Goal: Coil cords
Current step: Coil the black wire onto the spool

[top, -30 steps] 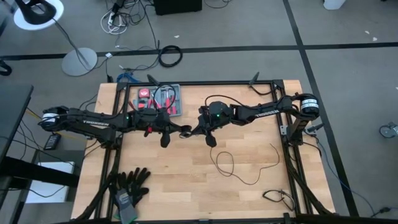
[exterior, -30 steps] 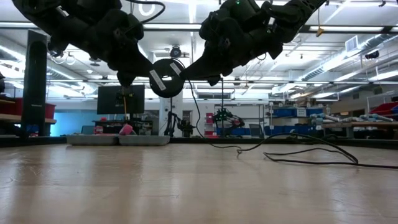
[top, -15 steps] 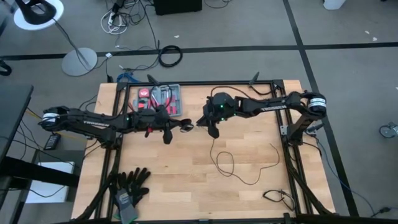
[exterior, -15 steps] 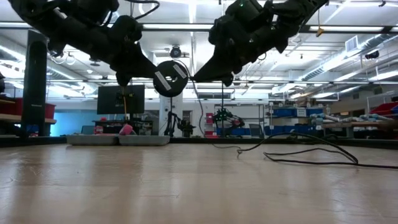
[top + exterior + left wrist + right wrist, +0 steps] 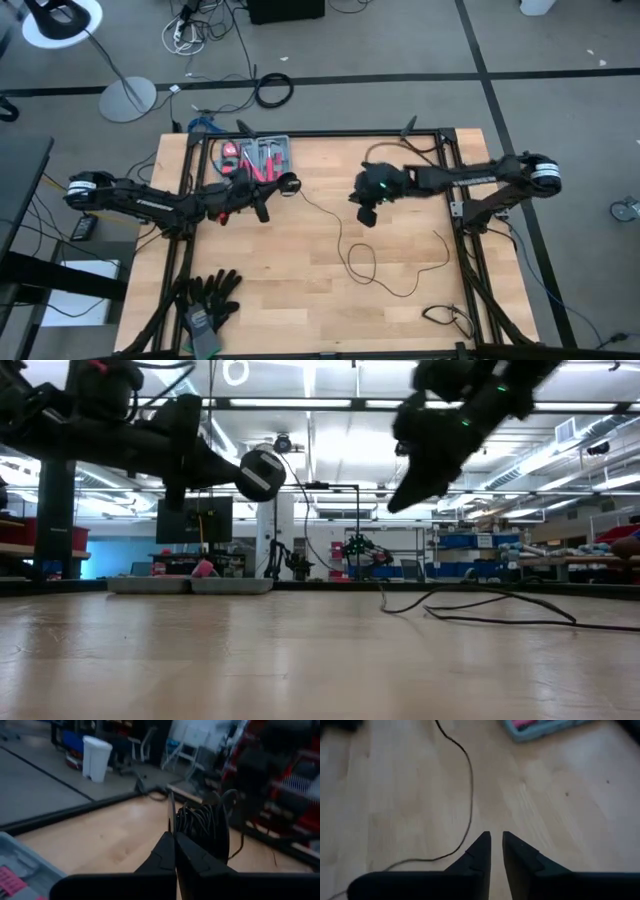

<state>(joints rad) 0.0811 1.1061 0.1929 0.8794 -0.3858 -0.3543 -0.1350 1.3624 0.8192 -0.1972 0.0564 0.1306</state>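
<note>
A thin black cord (image 5: 345, 240) runs across the wooden table (image 5: 300, 310). One end finishes in a small round black spool (image 5: 289, 183), which hangs in the air above the far left part of the table, just beside a grey tray of red tools (image 5: 255, 158). From the spool the cord trails toward the middle of the table, drops to the wood, forms a loose loop near the centre, and wanders on toward the right side. In the low view the spool (image 5: 260, 475) sits well above the tabletop, and the slack cord (image 5: 480, 605) lies flat on the wood to the right.

The left gripper (image 5: 272, 190) is at the spool, fingers pressed together and pinching its rim; the left wrist view shows the closed fingers (image 5: 172, 855) gripping the rim of the cord-wound spool.

The right gripper (image 5: 366, 214) hovers over the table's centre right, apart from the cord. Its fingers (image 5: 480, 851) stand slightly parted with only bare wood showing between them, holding nothing; the cord (image 5: 465, 785) passes just ahead of them.

A pair of black gloves (image 5: 208, 296) lies at the table's near left corner.
</note>
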